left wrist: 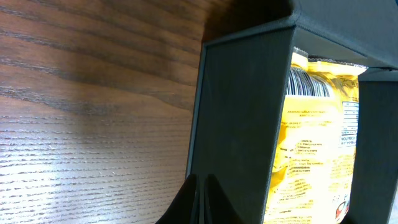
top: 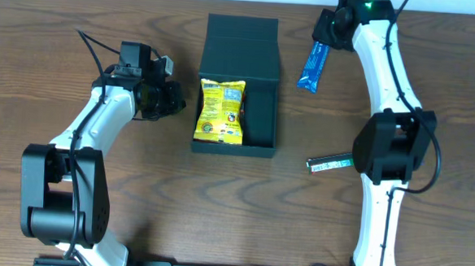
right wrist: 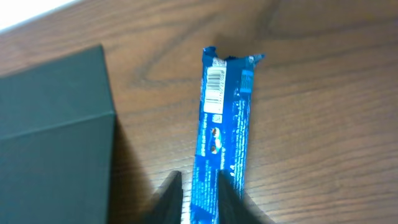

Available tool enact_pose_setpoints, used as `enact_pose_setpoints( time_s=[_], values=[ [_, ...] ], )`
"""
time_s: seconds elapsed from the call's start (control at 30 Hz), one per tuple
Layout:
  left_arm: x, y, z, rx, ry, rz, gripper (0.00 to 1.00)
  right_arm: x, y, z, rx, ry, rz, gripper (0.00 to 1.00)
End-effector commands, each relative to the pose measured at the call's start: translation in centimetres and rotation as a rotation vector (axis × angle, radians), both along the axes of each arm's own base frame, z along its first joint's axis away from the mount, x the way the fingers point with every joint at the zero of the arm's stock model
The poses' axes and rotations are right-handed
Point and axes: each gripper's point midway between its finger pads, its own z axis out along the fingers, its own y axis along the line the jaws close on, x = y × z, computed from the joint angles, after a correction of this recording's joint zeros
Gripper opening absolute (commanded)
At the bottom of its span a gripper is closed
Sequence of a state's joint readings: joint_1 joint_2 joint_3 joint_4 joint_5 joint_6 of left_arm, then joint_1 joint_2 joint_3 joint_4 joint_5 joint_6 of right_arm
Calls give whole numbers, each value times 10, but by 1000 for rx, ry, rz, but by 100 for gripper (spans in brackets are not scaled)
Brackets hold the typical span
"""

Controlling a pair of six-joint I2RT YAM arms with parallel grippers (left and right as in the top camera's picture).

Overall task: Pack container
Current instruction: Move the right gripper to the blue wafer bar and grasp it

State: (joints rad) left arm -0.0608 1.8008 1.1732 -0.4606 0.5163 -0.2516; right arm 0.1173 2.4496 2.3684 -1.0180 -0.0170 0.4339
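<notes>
We judge the packing to be barely begun. The container [top: 233, 151] lies at the centre of the worktop [top: 137, 185] with its lid flap open toward 12 o'clock. One yellow snack packet [top: 221, 110] lies in its 9 o'clock half, and the 3 o'clock half shows only bare floor.

Two things are left outside. A blue snack bar [top: 312, 68] is at the container's 2 o'clock, near the lid. A small silvery stick packet [top: 329, 164] is at its 4 o'clock, beside the right arm.

The right fingers [right wrist: 169, 196] reach over one end of the blue bar, but they are not clamped on it. The left fingers [left wrist: 193, 199] sit together, holding nothing, just outside the container's 9 o'clock wall.

By our reckoning, both loose packets have yet to go in, and then the lid has to be shut.
</notes>
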Motion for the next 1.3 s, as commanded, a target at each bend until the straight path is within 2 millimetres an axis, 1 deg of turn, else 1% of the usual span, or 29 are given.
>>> enact_pose_setpoints(
  time_s=[0.0, 0.07, 0.1, 0.13, 0.23, 0.33, 0.4, 0.57, 0.67, 0.87, 1.03, 1.1, 1.17, 1.23, 1.27],
  values=[
    [6, 2, -1, 7, -3, 12, 6, -1, -2, -17, -16, 37, -3, 59],
    [6, 2, -1, 7, -3, 11, 6, -3, -1, -17, -5, 43, -19, 95],
    [6, 2, -1, 8, -3, 12, 6, -4, 0, -18, 10, 49, -38, 98],
    [6, 2, -1, 7, -3, 11, 6, -3, 2, -18, 35, 52, -51, 99],
    [7, 2, 0, 7, -4, 11, 6, 0, 3, -20, 43, 42, -60, 99],
    [7, 2, 0, 7, -4, 11, 6, -1, 2, -28, 38, 58, -61, 98],
    [7, 2, 0, 7, -4, 11, 6, -3, 2, -36, 35, 77, -62, 98],
    [6, 2, -1, 7, -3, 11, 6, -8, 1, -63, 26, 134, -63, 97],
    [6, 2, -1, 7, -3, 11, 6, -10, 2, -70, 27, 150, -63, 97],
    [6, 2, -1, 7, -3, 11, 6, -8, 2, -79, 29, 154, -62, 90],
    [6, 2, -1, 7, -3, 11, 6, -11, 9, -90, 62, 181, -47, 89],
    [6, 2, -1, 7, -3, 11, 6, -11, 9, -91, 62, 179, -47, 87],
    [6, 2, -1, 7, -3, 11, 6, -10, 9, -91, 62, 176, -47, 82],
    [6, 2, -1, 7, -3, 11, 6, -9, 8, -91, 63, 174, -48, 76],
    [6, 2, 0, 7, -3, 11, 6, -9, 8, -91, 63, 174, -47, 71]
  ],
)
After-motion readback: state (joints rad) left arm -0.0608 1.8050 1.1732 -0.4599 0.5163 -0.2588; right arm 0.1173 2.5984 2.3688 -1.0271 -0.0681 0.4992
